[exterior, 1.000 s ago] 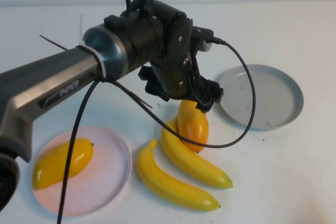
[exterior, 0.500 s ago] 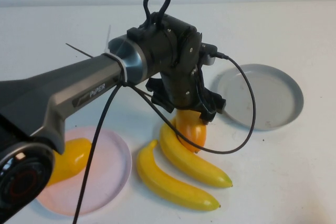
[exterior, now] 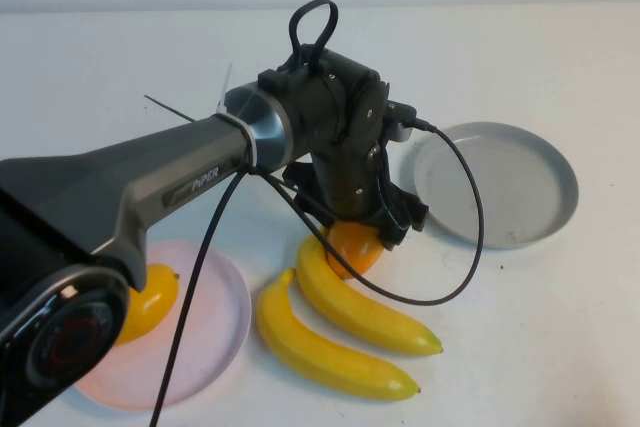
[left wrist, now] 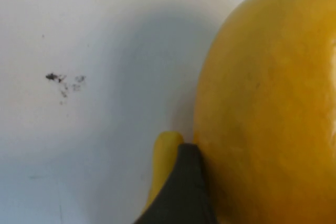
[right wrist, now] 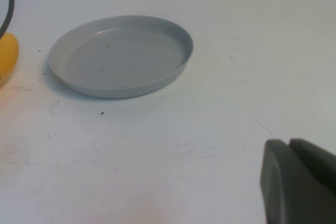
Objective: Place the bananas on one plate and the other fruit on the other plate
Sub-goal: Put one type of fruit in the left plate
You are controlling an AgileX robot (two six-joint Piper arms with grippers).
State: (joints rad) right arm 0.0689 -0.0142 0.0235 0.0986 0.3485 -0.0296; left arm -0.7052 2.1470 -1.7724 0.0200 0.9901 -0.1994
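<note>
One mango (exterior: 357, 247) lies on the table against the upper of two bananas (exterior: 362, 304), with the second banana (exterior: 325, 342) below it. My left gripper (exterior: 352, 229) is lowered right onto this mango; in the left wrist view the mango (left wrist: 268, 108) fills the right part of the picture beside a banana end (left wrist: 164, 153). A second mango (exterior: 150, 299) rests on the pink plate (exterior: 215, 342). The grey plate (exterior: 500, 182) stands bare at the right. My right gripper (right wrist: 290, 145) is shut and holds nothing, low over the table near the grey plate (right wrist: 121, 56).
The left arm (exterior: 150, 187) stretches across the pink plate and hides part of it. Its black cable (exterior: 470, 247) loops down between the mango and the grey plate.
The left arm has sunk lower, so its gripper now covers most of the mango. That mango has turned and shifted a little, both plates have stayed put, and the right gripper is unchanged.
</note>
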